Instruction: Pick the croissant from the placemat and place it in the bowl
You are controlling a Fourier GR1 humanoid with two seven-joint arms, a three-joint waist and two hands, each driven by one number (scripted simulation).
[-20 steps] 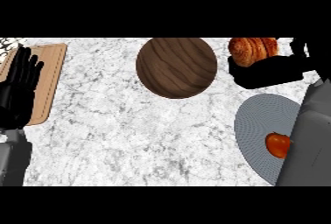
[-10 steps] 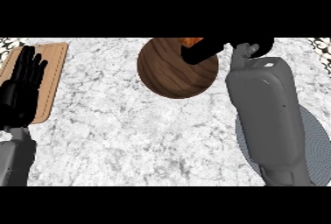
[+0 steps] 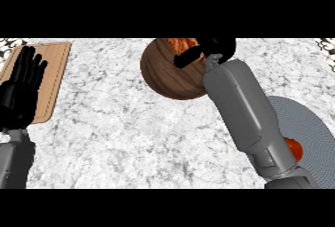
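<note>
1 golden-brown croissant (image 3: 181, 44) sits over the brown wooden bowl (image 3: 171, 73) at the frame's top, my right hand (image 3: 208, 49) clenched round it so I can set it inside. My left hand (image 3: 23, 88) rests with fingers relaxed at upper left, above the wooden board (image 3: 57, 66).

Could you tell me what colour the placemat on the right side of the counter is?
The placemat is grey with fine concentric ribbing, seen in the head view.

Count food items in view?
2: croissant over the wooden bowl at the top, in the right hand; a red fruit on the grey placemat, partly hidden by the forearm.
</note>
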